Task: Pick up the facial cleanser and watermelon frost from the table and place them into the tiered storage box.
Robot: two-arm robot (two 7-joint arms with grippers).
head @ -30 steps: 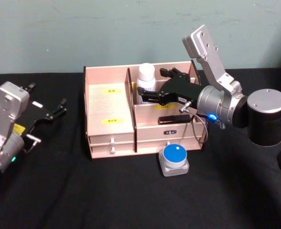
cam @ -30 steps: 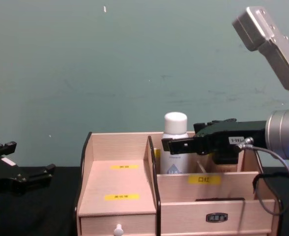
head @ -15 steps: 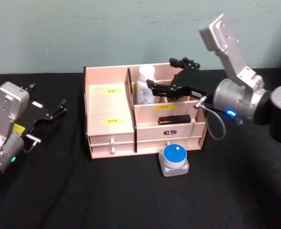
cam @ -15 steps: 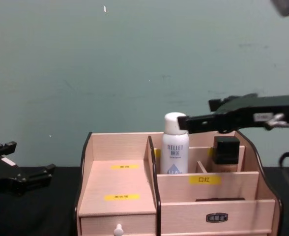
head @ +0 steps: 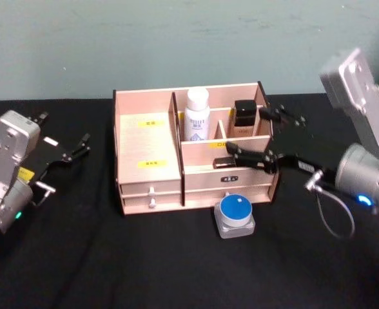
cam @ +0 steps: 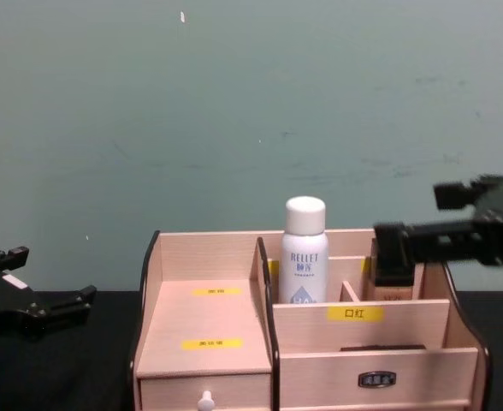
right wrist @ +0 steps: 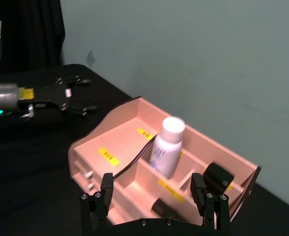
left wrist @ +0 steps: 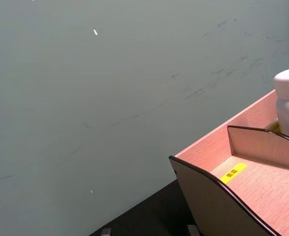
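R jaws open, empty, over tiered storage box [head: 147, 143] right edge; L jaws open, parked left.

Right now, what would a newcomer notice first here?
The light-wood tiered storage box stands mid-table, a white bottle and a dark-capped bottle upright in its rear compartments. The right gripper hovers open and empty at its right end; a blue-topped grey container sits in front of the box. The left gripper is parked far left.
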